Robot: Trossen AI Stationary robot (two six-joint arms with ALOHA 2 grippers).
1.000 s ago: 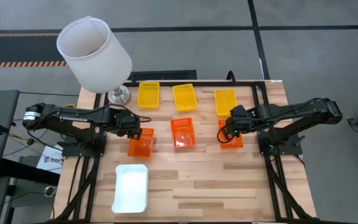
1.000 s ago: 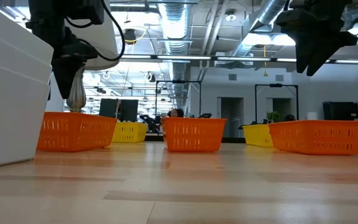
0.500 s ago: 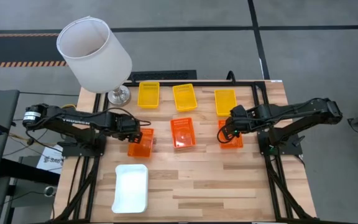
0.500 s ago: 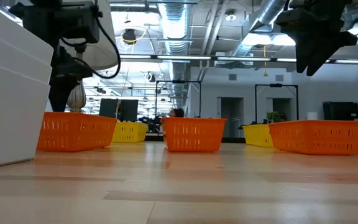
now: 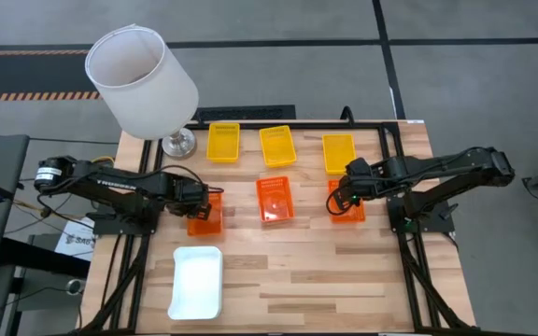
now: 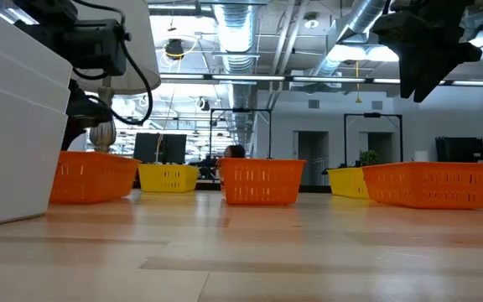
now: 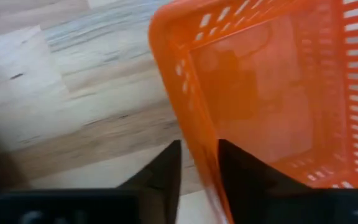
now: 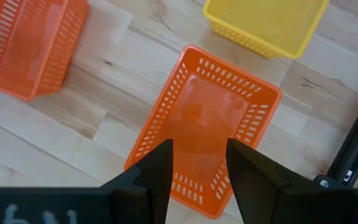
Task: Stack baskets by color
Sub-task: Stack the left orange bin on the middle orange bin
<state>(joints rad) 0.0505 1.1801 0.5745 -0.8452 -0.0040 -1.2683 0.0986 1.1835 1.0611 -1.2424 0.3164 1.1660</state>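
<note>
We log the left hand (image 7: 196, 169) low at the left orange basket (image 5: 205, 214), one finger inside and one outside the left long wall, pinching that rim. The right hand (image 8: 197, 163) hovers spread above the right orange basket (image 5: 347, 203), holding nothing.

Layout on the bench (image 5: 288, 280): three yellow baskets in the far row, left (image 5: 222, 142), middle (image 5: 277, 146) and right (image 5: 338, 153). Three orange baskets stand in the row nearer us, the middle orange basket (image 5: 274, 199) between the two hands. One white basket shape (image 5: 197, 281) sits alone at the near left; we cannot tell whether it is a single basket or several nested.

Handling, our judgement: thin perforated plastic, very light, somewhat flexible at the walls, smooth. A pinch on one wall should lift it, but it will likely hang tilted from that edge. The short-wall rim looks the stiffest place to hold. The tapered walls suggest they nest into each other readily if set down square.

Surroundings: a large white lampshade (image 5: 141, 82) on a metal foot (image 5: 179, 144) stands at the far left corner, just beside the left yellow basket and near the left arm's elbow room. The path from the left orange basket to the middle one looks open.
</note>
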